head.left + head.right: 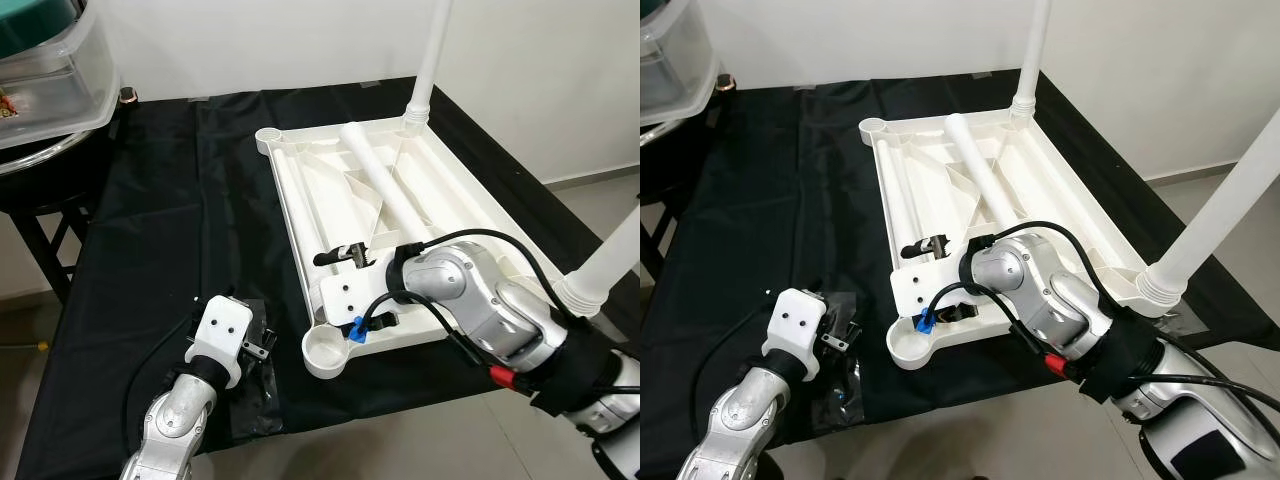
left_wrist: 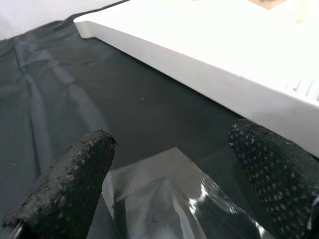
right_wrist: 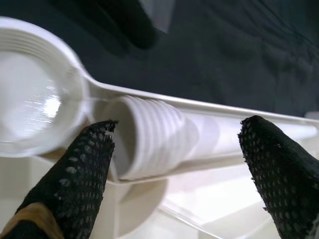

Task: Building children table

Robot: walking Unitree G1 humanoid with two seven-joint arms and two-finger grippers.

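The white children's table top (image 1: 455,190) lies upside down on a black cloth. Two legs stand screwed into its right corners, a far leg (image 1: 428,60) and a near leg (image 1: 615,255). A loose leg (image 1: 385,180) lies diagonally inside the top. Another leg (image 3: 149,139) lies along the left rim, its threaded end beside the empty near-left corner socket (image 1: 325,352). My right gripper (image 1: 340,295) is open, its fingers on either side of that threaded end. My left gripper (image 1: 252,345) is open and low over a clear plastic bag (image 2: 164,204), left of the table top.
A clear plastic bin (image 1: 50,80) sits on a dark stool at the far left. The black cloth (image 1: 150,200) has bare room between the bin and the table top. A white wall runs behind, and tiled floor (image 1: 600,190) shows at the right.
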